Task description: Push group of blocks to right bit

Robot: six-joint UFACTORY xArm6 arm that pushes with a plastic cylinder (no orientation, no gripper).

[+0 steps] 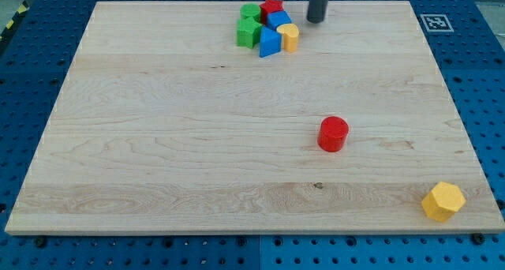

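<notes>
hovering right of the block cluster [267,31] near the board's top edge [158,3], my tip [316,20] grasps nothing

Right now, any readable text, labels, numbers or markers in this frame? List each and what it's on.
No readable words, brands or numbers anywhere.
One sign only: a black-and-white square fiducial marker at the wooden board's corner, view's top right; a pattern, no letters.
The blocks, including the red cylinder and yellow hexagonal block, carry no print.
</notes>
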